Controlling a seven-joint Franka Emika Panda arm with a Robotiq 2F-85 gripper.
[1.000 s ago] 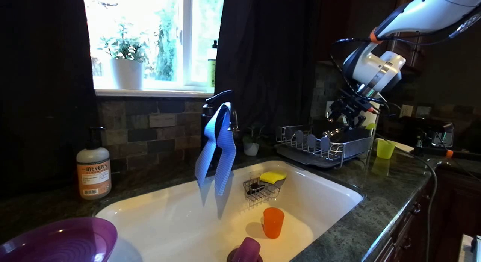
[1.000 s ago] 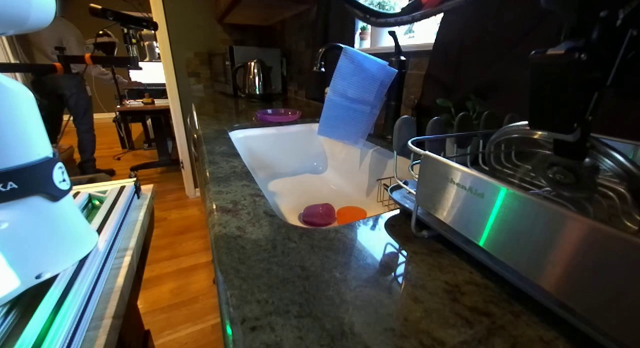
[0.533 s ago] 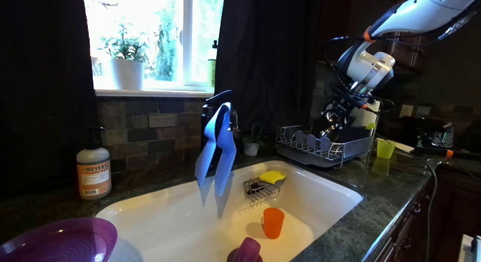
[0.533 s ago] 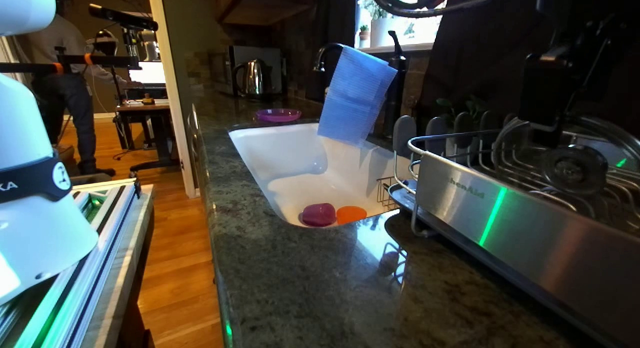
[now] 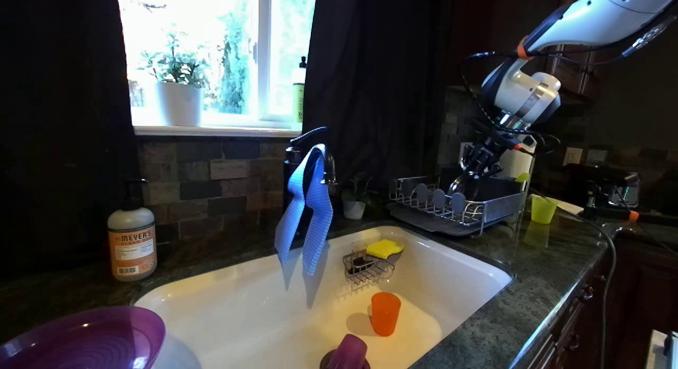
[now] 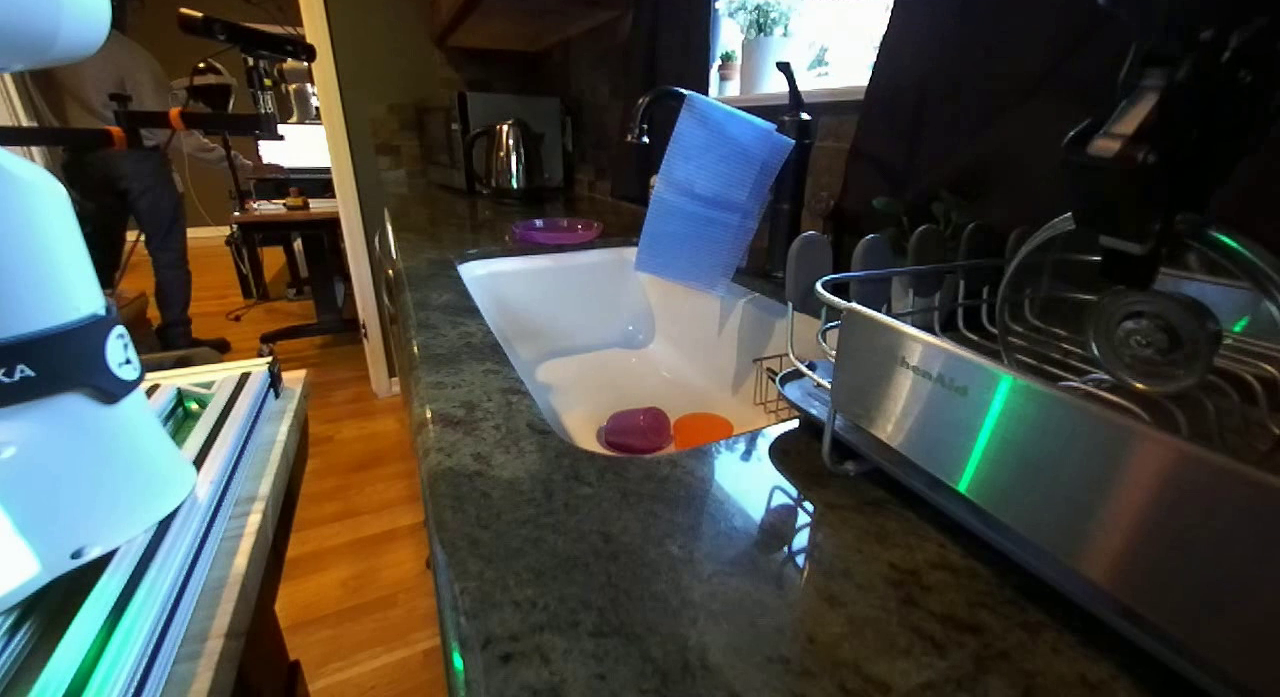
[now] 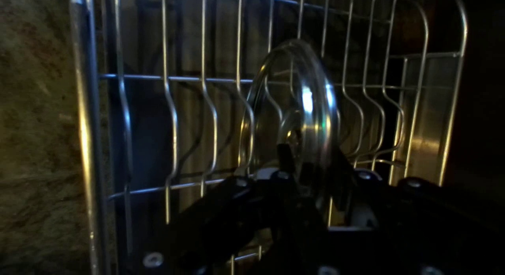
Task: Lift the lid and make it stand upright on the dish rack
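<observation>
A dark stone tabletop carries the scene, with the white sink let into it and the robot arm bent above it. In both exterior views the arm ends over the dish rack, a wire frame with a steel side that stands on the tabletop just beside the sink. The lid is within that rack, on edge and close to upright; in the wrist view it shows at a slant, as a tall rounded oval. The gripper grasps it near the rim, with fingers on either side of the glass, though shadow hides exactly how they meet it. The knob, smallest of all, points sideways just below the fingertips, which fits a lid turned on edge. The lifting looks done, so the step in hand is most likely the placing. Whether the lower edge already bears on the rack cannot be told. The next move seems to call for easing the lid down until the wires take its weight, keeping the angle steady so it leans and does not roll, then loosening the fingers and drawing them straight back, wide enough not to catch the knob.
</observation>
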